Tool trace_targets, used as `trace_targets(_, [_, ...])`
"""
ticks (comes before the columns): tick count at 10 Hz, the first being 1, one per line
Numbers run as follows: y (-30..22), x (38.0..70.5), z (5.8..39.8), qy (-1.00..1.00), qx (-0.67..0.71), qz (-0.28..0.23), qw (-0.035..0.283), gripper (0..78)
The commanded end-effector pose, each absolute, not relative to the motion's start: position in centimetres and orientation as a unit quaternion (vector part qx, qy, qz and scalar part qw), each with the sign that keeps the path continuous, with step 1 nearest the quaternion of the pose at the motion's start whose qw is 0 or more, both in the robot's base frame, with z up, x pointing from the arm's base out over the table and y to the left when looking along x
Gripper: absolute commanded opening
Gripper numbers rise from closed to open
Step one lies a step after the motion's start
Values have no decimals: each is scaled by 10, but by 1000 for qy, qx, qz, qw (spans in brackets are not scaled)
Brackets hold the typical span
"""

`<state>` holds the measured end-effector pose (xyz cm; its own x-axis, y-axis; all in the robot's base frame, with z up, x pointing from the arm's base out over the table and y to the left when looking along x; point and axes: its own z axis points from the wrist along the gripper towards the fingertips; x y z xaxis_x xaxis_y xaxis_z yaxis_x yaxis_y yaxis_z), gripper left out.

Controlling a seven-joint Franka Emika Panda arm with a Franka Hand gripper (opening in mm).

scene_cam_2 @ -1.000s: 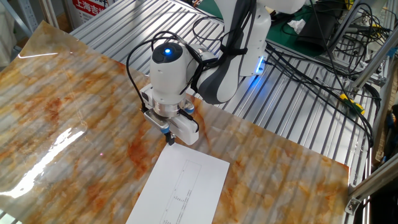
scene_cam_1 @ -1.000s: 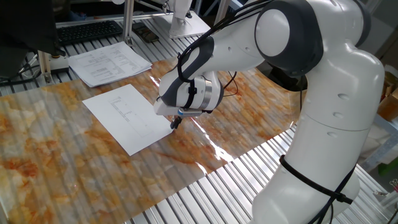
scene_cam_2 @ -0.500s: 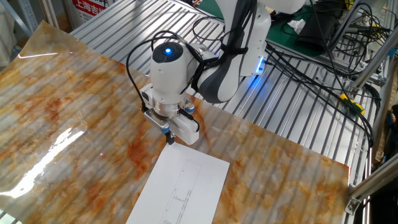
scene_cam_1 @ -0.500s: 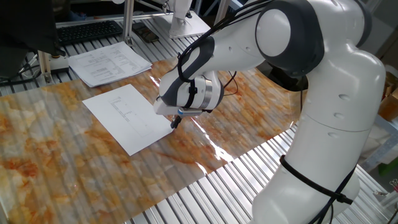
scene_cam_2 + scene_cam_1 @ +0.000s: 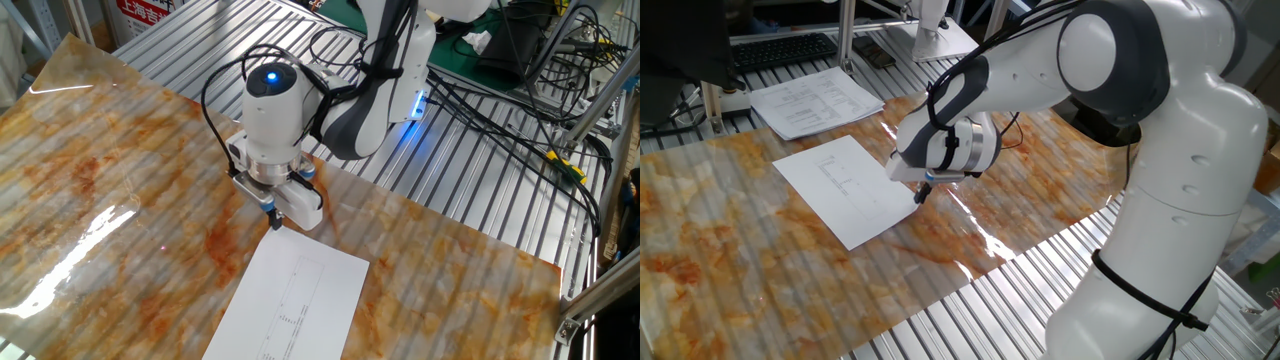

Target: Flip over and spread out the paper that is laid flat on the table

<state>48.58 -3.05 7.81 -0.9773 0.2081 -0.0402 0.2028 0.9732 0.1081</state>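
Lifted slightly, gripper (image 5: 921, 195) hovers at paper's (image 5: 843, 188) near corner; fingers shut

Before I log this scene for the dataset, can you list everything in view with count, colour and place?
paper: one, white, on the table with one corner lifted, faint print up
table: one, silver slats under orange-grey marbled sheet
printed stack: one, white, far edge, on slats
keyboard: one, black, behind the stack
cables: several, black, on the slats beside the arm
gripper: one, at the paper's edge, jaws shut
arm: one, white and grey
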Motion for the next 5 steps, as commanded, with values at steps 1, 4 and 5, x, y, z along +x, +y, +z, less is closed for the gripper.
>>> trace_targets(1, [-28,492,102,993,106,50,18,12])
trace_targets(4, [-28,496,121,993,109,46,12,12])
trace_targets(5, [-28,496,124,993,110,45,11,12])
